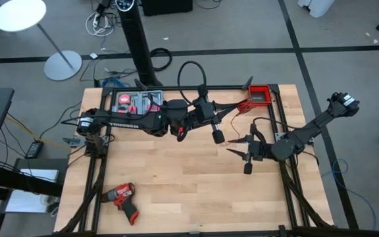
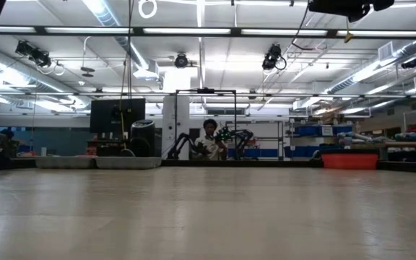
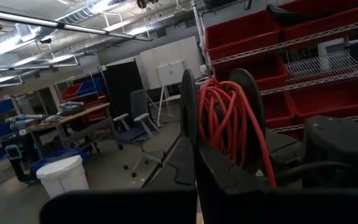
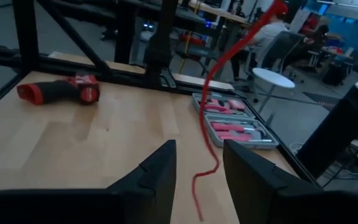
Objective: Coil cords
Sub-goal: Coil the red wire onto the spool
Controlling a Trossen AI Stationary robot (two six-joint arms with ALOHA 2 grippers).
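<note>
Left gripper [image 1: 217, 136] is over the back-centre of the light wooden table [image 1: 189, 191], fingers pressed together on a bundle of thin bright red wire [image 3: 229, 115]. Left wrist view shows several red loops pinched between the two dark fingers [image 3: 248, 102], lifted off the table.

Right gripper [image 1: 241, 153] sits just right of it, toward the table's right side, fingers partly open, nothing between them. In the right wrist view a loose tail of the red wire hangs down, wavy, in front of the gap between the fingers; cannot tell whether its end touches the table.

Thicker black cable [image 1: 191, 78] arcs in a loop past the back edge of the table, behind the left arm.

Also on the table: red and black cordless drill [image 1: 122, 197] lying on its side near the front left corner, grey tray of red-handled hand tools [image 1: 137, 102] at back left, red plastic bin [image 1: 260, 95] at back right.

Low view: a seated person [image 2: 209, 141] far off in the room.
</note>
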